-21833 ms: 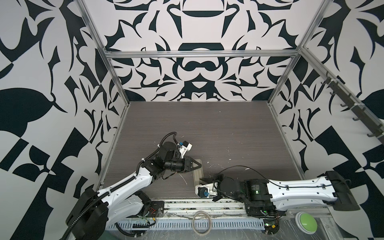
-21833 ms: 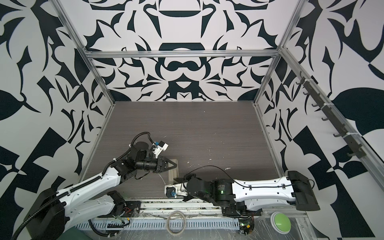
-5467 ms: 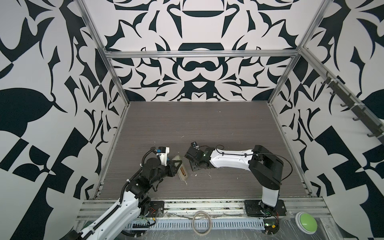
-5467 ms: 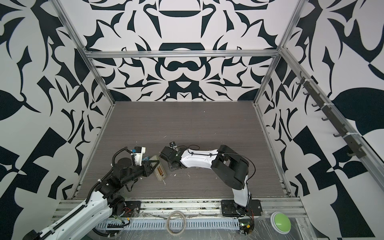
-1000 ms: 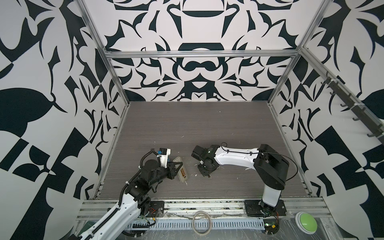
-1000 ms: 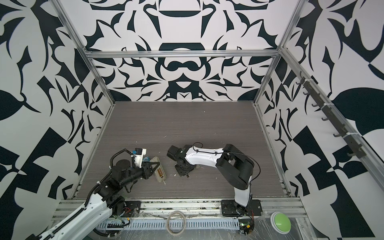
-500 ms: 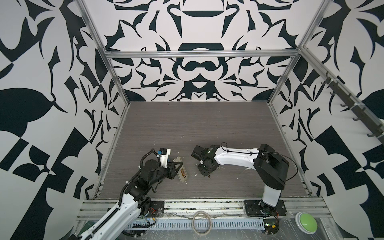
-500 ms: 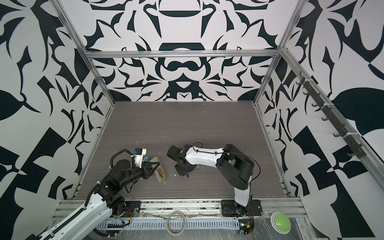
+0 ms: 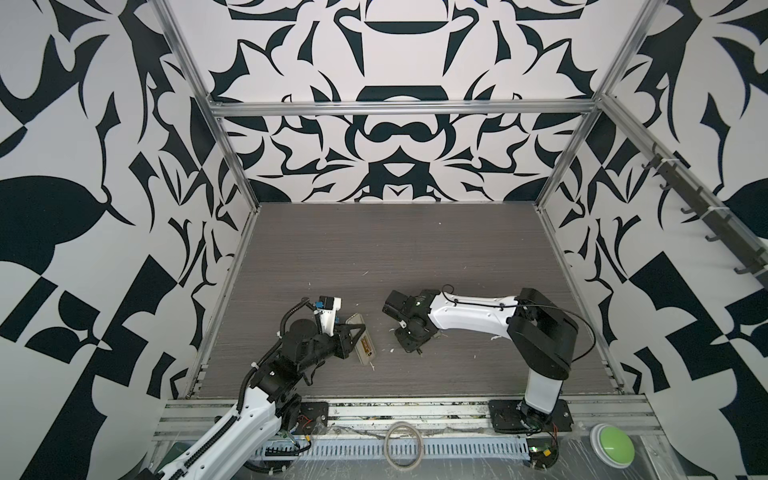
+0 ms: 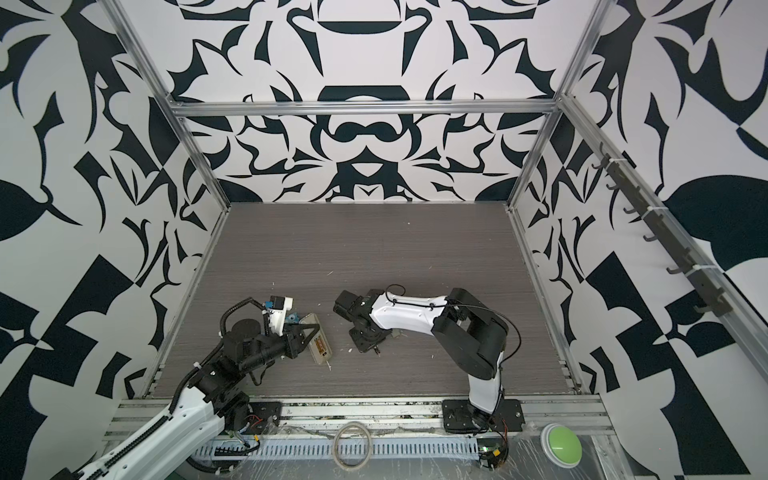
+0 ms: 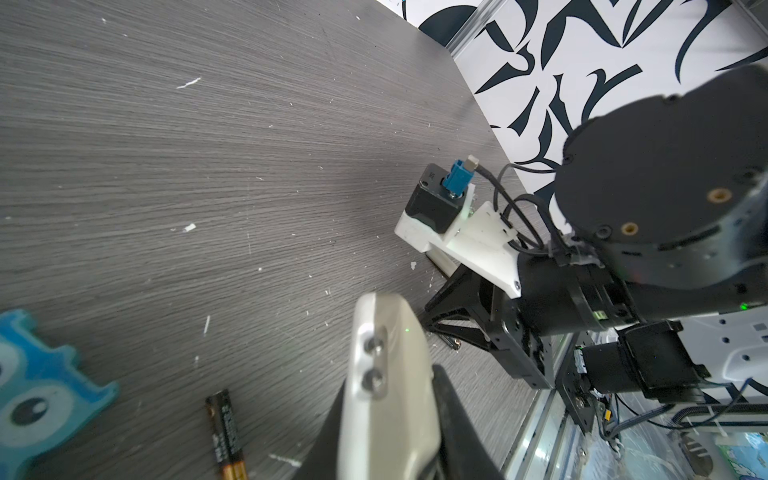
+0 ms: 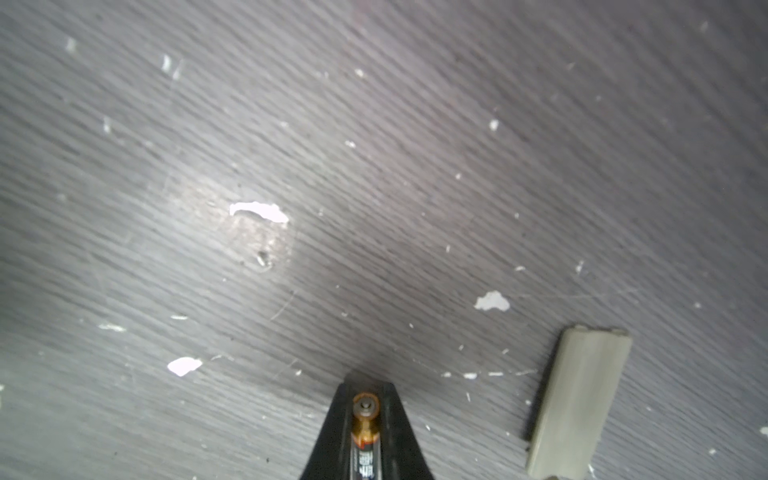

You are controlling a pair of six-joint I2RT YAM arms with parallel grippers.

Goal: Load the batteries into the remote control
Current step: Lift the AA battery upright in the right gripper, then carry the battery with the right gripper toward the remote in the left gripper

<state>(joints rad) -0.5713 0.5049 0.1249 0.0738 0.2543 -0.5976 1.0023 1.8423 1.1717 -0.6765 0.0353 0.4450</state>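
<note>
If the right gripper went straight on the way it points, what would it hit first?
Likely the bare table, its held battery tip first; the right gripper points at it and the grey cover lies off to one side.

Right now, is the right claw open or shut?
Shut on a battery: in the right wrist view the right gripper hugs both its sides.

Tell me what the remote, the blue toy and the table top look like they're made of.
Remote: smooth off-white hard plastic, judging by its soft sheen and moulded recesses. Blue toy: probably foam or sponge, matt with a thick, cut-looking edge. Table top: likely grey wood-grain laminate, finely streaked, scuffed and flecked with white.
</note>
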